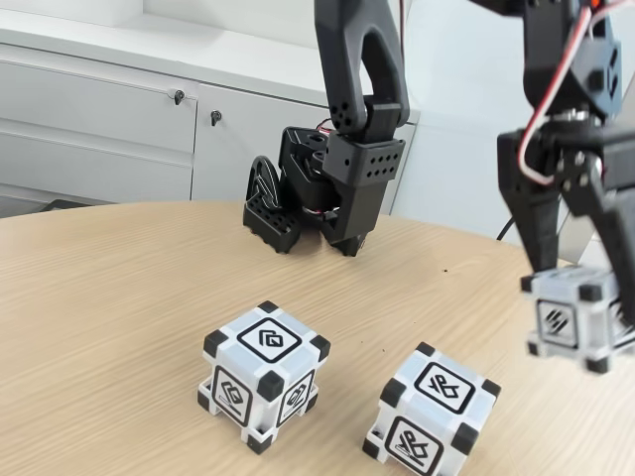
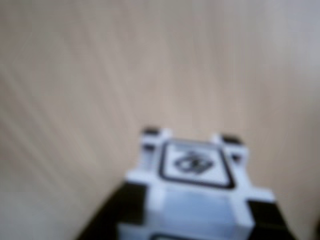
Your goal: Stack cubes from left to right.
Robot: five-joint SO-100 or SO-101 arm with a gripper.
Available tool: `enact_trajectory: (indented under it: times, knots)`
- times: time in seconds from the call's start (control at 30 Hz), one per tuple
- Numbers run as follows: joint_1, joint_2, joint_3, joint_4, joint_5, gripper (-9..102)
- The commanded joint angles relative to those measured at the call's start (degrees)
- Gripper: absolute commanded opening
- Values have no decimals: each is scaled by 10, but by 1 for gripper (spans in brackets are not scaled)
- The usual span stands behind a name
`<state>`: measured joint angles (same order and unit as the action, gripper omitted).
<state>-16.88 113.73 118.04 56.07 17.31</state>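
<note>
Gripper point(image 1: 585, 297) clamped on raised cube point(image 1: 573, 319), three o'clock in fixed view; carry level, centre over six-o'clock cube point(image 1: 432, 409), lower squarely.

This looks like an office or lab room. A rounded wood-grain table point(image 1: 119, 297) fills the fixed view's lower half, like a meeting table. Behind it, toward 10 o'clock, stands a low white cabinet point(image 1: 99, 119) with locks point(image 1: 179, 96) on its doors, of the filing kind. A black robot arm point(image 1: 347, 119) stands at the table's 12 o'clock edge, against a plain white wall point(image 1: 456, 89).
</note>
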Motion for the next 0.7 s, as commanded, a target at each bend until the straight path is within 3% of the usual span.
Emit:
enact_trajectory:
  times: [0.0, 0.67]
  knots:
    - [18, 67, -12, 3, -4, 13]
    - [337, 132, -12, 3, -46, 15]
